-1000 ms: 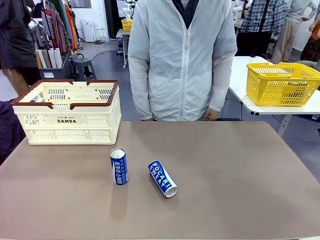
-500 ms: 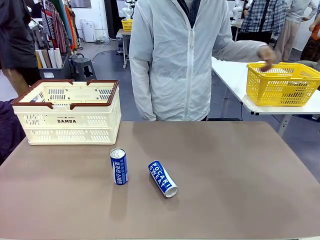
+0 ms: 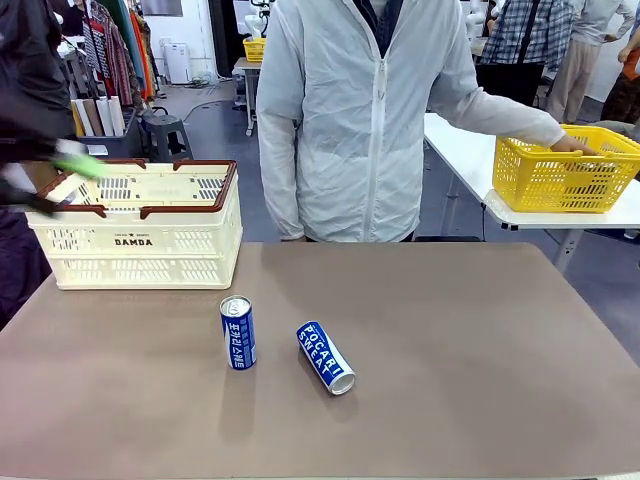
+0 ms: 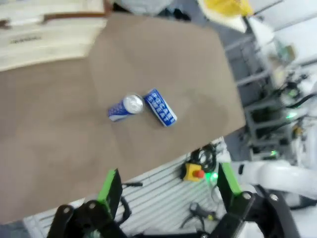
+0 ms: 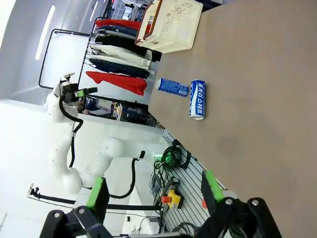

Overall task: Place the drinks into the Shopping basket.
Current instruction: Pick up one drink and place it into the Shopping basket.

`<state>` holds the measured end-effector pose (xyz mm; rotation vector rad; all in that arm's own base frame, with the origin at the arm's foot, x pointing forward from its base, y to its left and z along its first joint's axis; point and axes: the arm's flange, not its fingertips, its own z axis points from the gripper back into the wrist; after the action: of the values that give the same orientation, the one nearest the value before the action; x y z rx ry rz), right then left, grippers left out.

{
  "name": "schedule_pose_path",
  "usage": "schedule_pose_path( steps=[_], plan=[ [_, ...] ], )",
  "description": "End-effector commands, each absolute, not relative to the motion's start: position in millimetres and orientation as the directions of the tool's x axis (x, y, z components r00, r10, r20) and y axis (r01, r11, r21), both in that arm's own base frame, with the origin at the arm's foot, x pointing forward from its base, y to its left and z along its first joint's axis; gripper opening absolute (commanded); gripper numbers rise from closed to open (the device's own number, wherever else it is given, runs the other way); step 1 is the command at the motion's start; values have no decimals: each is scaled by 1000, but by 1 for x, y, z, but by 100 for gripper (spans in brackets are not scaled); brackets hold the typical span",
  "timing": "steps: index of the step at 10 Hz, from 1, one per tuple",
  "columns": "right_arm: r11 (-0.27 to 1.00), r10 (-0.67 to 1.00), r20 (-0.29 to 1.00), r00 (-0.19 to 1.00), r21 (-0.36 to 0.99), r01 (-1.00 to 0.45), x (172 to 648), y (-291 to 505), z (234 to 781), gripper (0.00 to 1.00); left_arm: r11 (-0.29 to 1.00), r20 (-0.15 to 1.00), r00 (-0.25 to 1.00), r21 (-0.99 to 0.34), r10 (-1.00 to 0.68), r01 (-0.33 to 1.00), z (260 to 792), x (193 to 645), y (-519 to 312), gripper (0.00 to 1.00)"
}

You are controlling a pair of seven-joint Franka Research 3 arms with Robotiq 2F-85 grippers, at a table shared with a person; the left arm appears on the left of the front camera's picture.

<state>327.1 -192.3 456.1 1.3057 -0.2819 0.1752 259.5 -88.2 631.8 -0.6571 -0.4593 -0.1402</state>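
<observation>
Two blue drinks with white lettering sit mid-table: one upright (image 3: 238,332), one lying on its side (image 3: 325,357). From above they show as the upright can (image 4: 126,106) and the lying can (image 4: 161,107); sideways they show again as the upright can (image 5: 172,87) and the lying can (image 5: 197,99). The cream Shopping basket (image 3: 140,240) with brown rim stands at the far left. My left gripper (image 3: 60,180) is a blur over the basket's left rim. High over the table, the left gripper (image 4: 168,183) and the right gripper (image 5: 153,191) are both open and hold nothing.
A person in a white jacket stands at the far side, one hand (image 3: 572,146) at a yellow mesh basket (image 3: 560,170) on a neighbouring white table. The brown table (image 3: 450,350) is bare to the right of the cans.
My left gripper has swung into the front view at the left, over the basket. The person's arm has reached farther out to the yellow basket. The cans have not moved.
</observation>
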Motion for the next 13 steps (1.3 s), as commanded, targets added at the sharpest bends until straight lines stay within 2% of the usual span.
schedule_pose_path(
  steps=[1,2,4,6,7,8,9,10,11,13],
  plan=[
    [258,-13,312,950,919,-298,323,-195,459,100,856,402,905,-410,-140,315,620,312,-173,100],
    [258,-13,312,950,919,-298,323,-195,459,100,870,398,886,-317,-239,377,608,311,-230,100],
    [258,-13,312,950,919,-298,323,-195,459,100,904,459,834,-133,-307,406,580,304,-323,100],
    [258,-13,312,950,919,-298,323,-195,459,100,930,452,835,-33,-313,367,537,291,-387,100],
    [258,-13,312,950,919,-298,323,-195,459,100,961,484,841,-4,-240,276,513,287,-411,100],
    [258,-13,312,950,919,-298,323,-195,459,100,976,449,868,58,-212,208,489,285,-428,100],
    [258,-13,312,950,919,-298,323,-195,459,100,987,400,903,43,-159,155,479,286,-440,100],
    [258,-13,312,950,919,-298,323,-195,459,100,982,298,948,-116,-109,149,496,287,-445,100],
    [258,-13,312,950,919,-298,323,-195,459,100,967,457,857,30,-238,253,482,272,-415,100],
    [258,-13,312,950,919,-298,323,-195,459,100,967,457,857,30,-238,253,482,272,-415,100]
  ],
)
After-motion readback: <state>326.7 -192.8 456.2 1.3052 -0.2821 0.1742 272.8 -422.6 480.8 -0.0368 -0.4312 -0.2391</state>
